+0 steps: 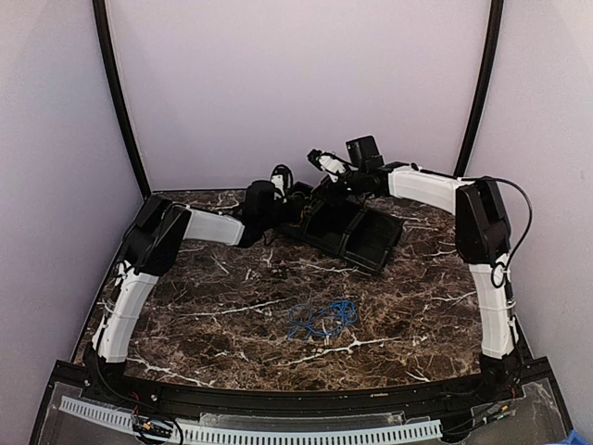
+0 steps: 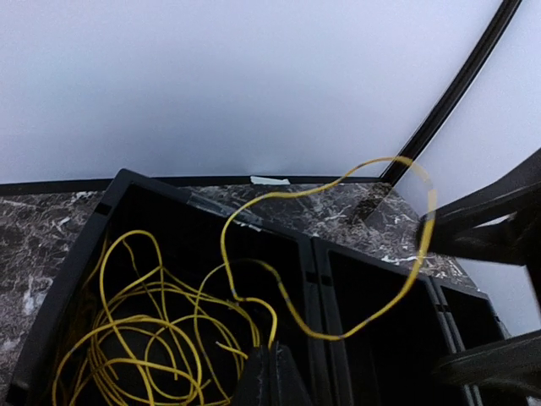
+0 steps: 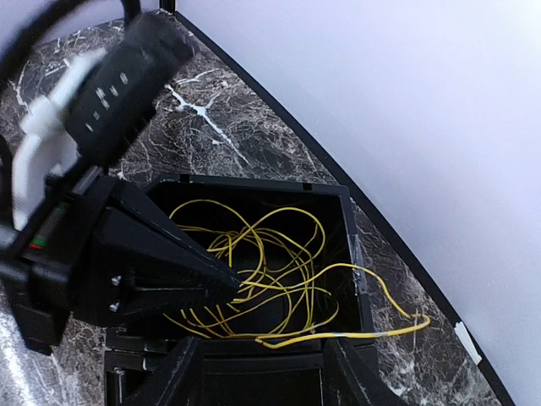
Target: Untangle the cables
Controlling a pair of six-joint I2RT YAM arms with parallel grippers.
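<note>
The table [image 1: 232, 287] is dark brown marble, glossy, with thin white veins, and is closed in by pale matte walls [image 1: 296, 83]. The left arm [image 1: 213, 225], white shells with black joints, reaches in towards the back centre. The left gripper [image 2: 267, 359] has its black fingers pressed together at the lower edge of its wrist view. Yellow strands run right up to their tip, but the pictures do not show whether one is actually pinched.

The blue cable [image 1: 321, 318] is a thin wire in a loose, flat tangle of small loops. It lies on the bare marble nearer the arm bases, well apart from both grippers.

Further back sits the tray [image 2: 314, 279], a rigid black plastic box split by straight dividers into rectangular compartments. The yellow cable [image 2: 148, 334], a thin, springy wire, is heaped in wide overlapping coils in one end compartment. One long loop arches over the tray's wall. The left gripper's tip is above the coils.

The right gripper [image 3: 266, 376] hangs over the same compartment, its fingers [image 3: 177, 376] standing apart and empty. The low strand of the loop passes just beyond them. The right arm [image 1: 426, 188] stretches in from the right edge.
</note>
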